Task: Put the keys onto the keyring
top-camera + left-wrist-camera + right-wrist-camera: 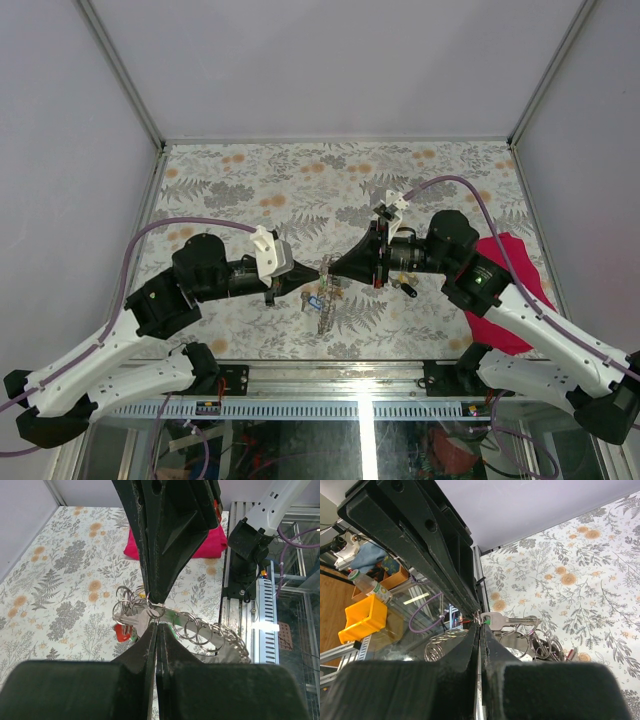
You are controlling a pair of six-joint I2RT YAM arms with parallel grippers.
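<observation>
keyring, thin silvery round wire loops

Thin silvery metal keyring with its link chain is proper shiny, smooth steel look. Small metal keys gleam too, and the coloured heads look like glossy plastic. Crimson cloth is soft and matt, floral table cover matt as well.

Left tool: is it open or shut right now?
Shut. In the left wrist view the fingers of the left tool meet with no gap, their tips nipping a small ring of the keyring.
</observation>
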